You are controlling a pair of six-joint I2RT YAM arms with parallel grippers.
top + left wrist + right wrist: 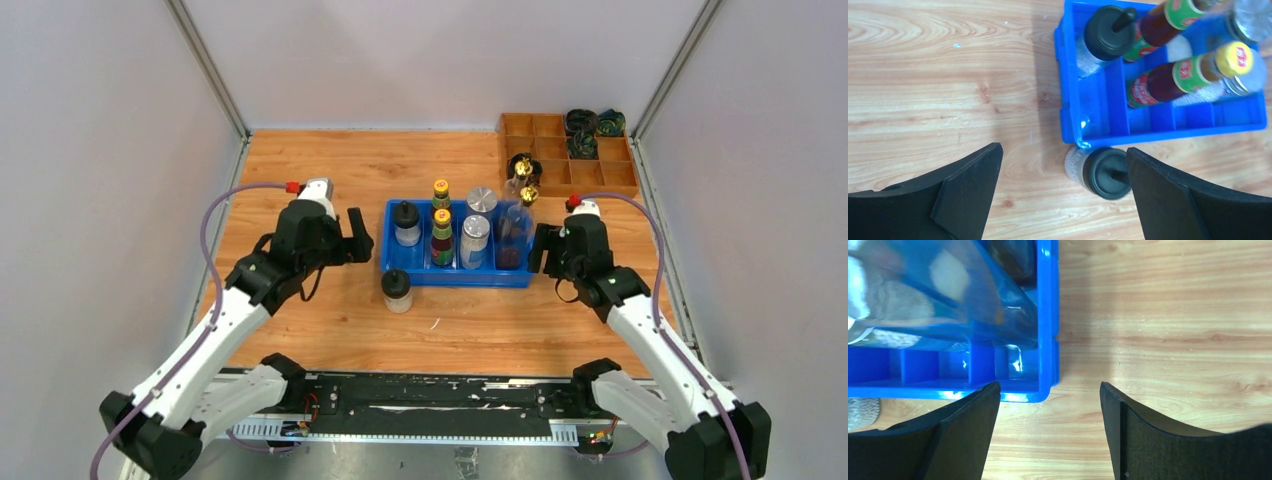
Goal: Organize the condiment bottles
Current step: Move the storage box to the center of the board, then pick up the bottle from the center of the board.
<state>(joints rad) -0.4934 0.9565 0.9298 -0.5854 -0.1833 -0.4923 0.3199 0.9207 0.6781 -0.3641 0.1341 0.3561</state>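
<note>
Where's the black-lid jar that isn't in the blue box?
In the top view, the black-capped jar stands outside, at the near left corner of the blue bin.

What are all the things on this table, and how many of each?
blue bin: one, blue, mid-table.
black-capped jars: two, clear; one in the bin's left end, one on the table before it.
sauce bottles: two, dark, yellow caps, in the bin.
shakers: two, silver lids, in the bin.
cruets: two, clear, gold spouts, bin's right end.
wooden tray: one, brown, far right.
dark coiled items: at least three, in the tray.
left gripper: one, black, open, left of the bin.
right gripper: one, black, open, right of the bin.
</note>
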